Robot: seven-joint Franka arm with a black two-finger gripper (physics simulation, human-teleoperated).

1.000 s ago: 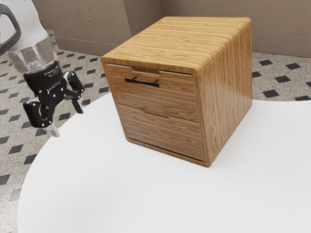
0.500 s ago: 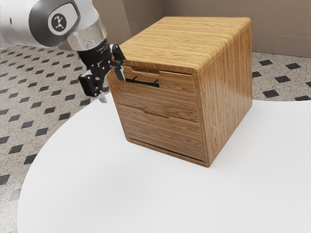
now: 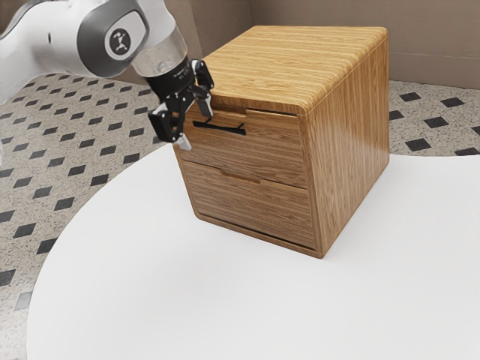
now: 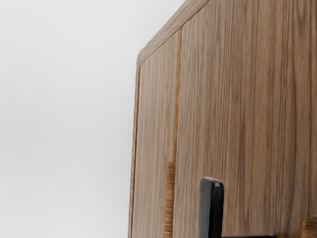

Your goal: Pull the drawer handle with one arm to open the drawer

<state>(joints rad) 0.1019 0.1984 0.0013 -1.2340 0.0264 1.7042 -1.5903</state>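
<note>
A wooden cabinet (image 3: 300, 112) with two drawers stands on the round white table (image 3: 225, 300). The top drawer (image 3: 255, 150) carries a thin black bar handle (image 3: 221, 128), and its front sits about flush with the cabinet. My black gripper (image 3: 192, 126) is open at the handle's end nearest the exterior view's left, with one finger (image 3: 204, 101) above the bar and the other below it. Neither finger is seen clamping the bar. In the wrist view, the handle (image 4: 211, 208) stands close under my hand against the wooden drawer front (image 4: 237, 109).
The lower drawer (image 3: 251, 206) has only a small wooden lip. Checkered floor (image 3: 60, 150) lies beyond the table edge at the exterior view's left. Wide white tabletop stretches in front of the cabinet.
My arm has swung up and toward the exterior view's right, from beside the table edge to the cabinet's front corner. The gripper now sits at the handle's end. The drawer has not moved.
</note>
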